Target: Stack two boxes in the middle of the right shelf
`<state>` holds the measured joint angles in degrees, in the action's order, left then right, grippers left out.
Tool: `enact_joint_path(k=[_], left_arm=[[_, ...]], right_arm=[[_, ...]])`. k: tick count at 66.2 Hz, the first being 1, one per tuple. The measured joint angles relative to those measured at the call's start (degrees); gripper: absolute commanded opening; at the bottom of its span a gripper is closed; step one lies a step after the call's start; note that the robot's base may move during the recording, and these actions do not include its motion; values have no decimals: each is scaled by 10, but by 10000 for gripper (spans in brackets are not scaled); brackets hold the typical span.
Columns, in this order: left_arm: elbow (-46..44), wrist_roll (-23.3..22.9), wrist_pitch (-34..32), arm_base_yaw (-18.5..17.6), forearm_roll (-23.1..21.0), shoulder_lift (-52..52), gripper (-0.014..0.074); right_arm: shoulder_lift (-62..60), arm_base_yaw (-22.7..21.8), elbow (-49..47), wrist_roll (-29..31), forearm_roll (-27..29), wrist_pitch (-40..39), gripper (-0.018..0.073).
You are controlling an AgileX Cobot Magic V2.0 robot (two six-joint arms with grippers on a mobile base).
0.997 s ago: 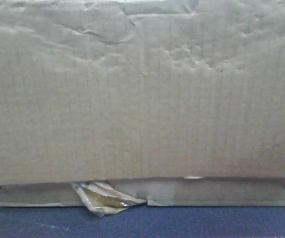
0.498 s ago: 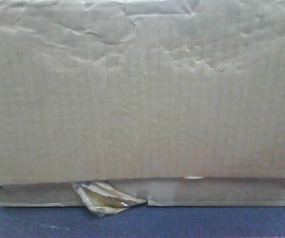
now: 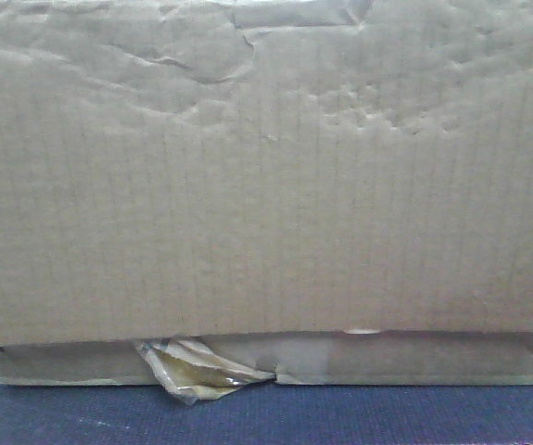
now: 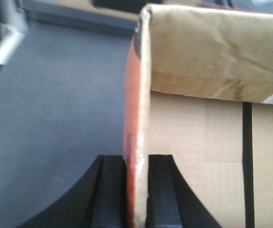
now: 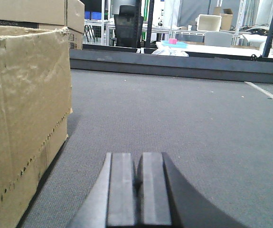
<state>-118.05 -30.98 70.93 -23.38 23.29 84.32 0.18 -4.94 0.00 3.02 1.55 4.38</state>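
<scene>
In the front view the tall box (image 3: pixel 266 185), brown with a wrinkled face, fills most of the frame. It rests on the shallow box (image 3: pixel 414 360), whose yellowish tape (image 3: pixel 196 373) peels off at the front. My left gripper (image 4: pixel 136 161) is shut on the upright wall of a cardboard box (image 4: pixel 207 156); that wall's outer side is orange-red, and I cannot tell which box it is. My right gripper (image 5: pixel 137 161) is shut on nothing, low over the grey felt beside a worn cardboard box (image 5: pixel 22 118) on its left. The shelf is out of view.
Both boxes stand on a dark felt-like surface (image 3: pixel 387 422). In the right wrist view, a dark raised ledge (image 5: pixel 174 64) bounds that surface at the back. More cartons (image 5: pixel 32 12) are stacked at the upper left.
</scene>
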Motion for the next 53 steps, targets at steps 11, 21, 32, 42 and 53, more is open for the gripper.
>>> enact_joint_path(k=[11,21,32,42,53], left_arm=[[0,-33,2,-92,19,41,-111],[6,-46,2,-116,23,74,-111],[51,-60,2,-116,8,90,-111],[126,-82,-2,-116,-12,94,-111],[201,-101,-43,-116,-32,94,-111]], right_arm=[[0,0,0,0,0,0,-162],[0,0,0,0,0,0,-162],[0,0,0,0,0,0,-162],[0,0,0,0,0,0,-162],[0,0,0,0,0,0,-162]])
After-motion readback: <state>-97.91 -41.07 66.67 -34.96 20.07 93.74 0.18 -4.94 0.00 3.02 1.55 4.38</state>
